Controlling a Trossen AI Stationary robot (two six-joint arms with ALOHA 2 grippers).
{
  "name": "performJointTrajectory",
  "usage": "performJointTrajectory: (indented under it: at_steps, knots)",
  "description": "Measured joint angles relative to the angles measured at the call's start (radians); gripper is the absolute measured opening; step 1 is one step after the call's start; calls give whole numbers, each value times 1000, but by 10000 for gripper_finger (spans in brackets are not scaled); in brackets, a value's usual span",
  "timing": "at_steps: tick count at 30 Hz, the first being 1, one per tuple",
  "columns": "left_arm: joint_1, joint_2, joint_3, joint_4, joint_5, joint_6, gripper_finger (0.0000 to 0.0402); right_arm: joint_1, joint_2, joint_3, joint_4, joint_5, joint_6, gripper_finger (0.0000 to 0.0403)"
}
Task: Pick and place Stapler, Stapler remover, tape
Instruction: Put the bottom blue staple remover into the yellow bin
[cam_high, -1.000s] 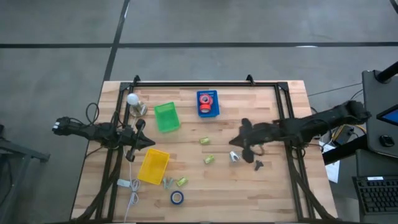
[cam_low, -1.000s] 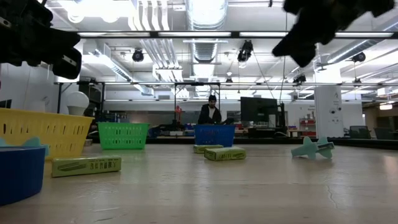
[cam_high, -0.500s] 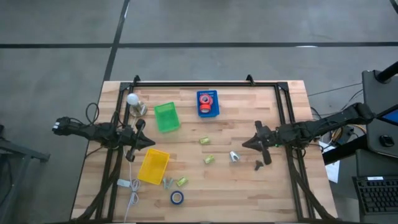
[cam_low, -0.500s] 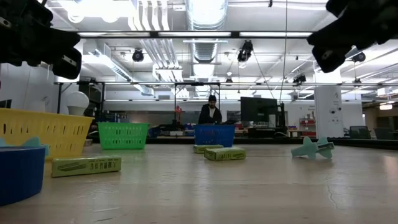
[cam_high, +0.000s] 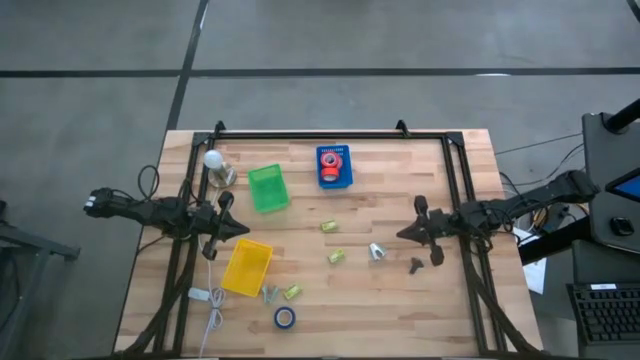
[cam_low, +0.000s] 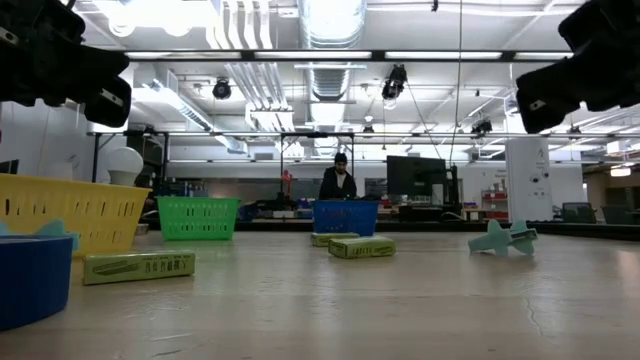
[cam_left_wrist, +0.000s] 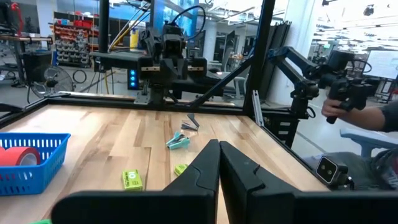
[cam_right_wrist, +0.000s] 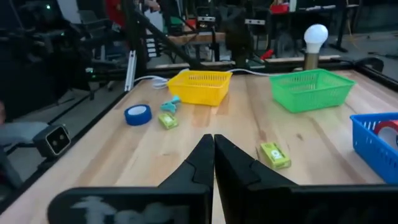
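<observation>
My left gripper (cam_high: 243, 229) hovers shut over the table's left side, just beyond the yellow bin (cam_high: 247, 266). My right gripper (cam_high: 400, 236) hovers shut over the right side, to the right of a teal staple remover (cam_high: 377, 251) and beyond a dark staple remover (cam_high: 416, 265). Three small green staplers (cam_high: 327, 227) (cam_high: 336, 257) (cam_high: 292, 292) lie flat on the wood. A blue tape roll (cam_high: 285, 317) lies flat near the table's near edge. Red tape (cam_high: 332, 168) sits in the blue bin (cam_high: 347, 180). A second teal remover (cam_high: 270, 293) lies beside the yellow bin.
A green bin (cam_high: 267, 188) stands left of the blue bin, with a white bulb lamp (cam_high: 213, 160) near the far left corner. White cable (cam_high: 212, 305) trails along the near left. A black frame (cam_high: 330, 135) borders the table. A person (cam_low: 340, 180) stands far behind.
My right gripper has drawn back toward the table's right edge, away from the teal staple remover and the staplers in the middle, staying above the table. Nothing on the table has moved.
</observation>
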Motion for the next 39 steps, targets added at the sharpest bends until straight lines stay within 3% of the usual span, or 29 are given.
performJointTrajectory:
  at_steps: [10,14,19,27,31,36,39]
  knots:
    - [0,0,0,0,0,0,14,0,-62,-32,10,-24,-102,8]
    - [0,0,0,0,0,0,14,-1,-61,-32,-15,-124,-121,8]
    - [0,0,0,3,-1,0,14,-1,-61,-33,-15,-135,-117,8]
    - [0,5,0,290,-130,-206,14,-1,-60,-33,-92,-38,-123,8]
    - [2,5,0,477,-275,-237,14,-3,-60,-33,-123,-38,-54,8]
    - [5,44,1,539,-374,-301,14,-3,-67,-32,-83,-68,-69,8]
    - [5,128,4,511,-377,-377,14,-3,-82,-32,-89,-61,-98,8]
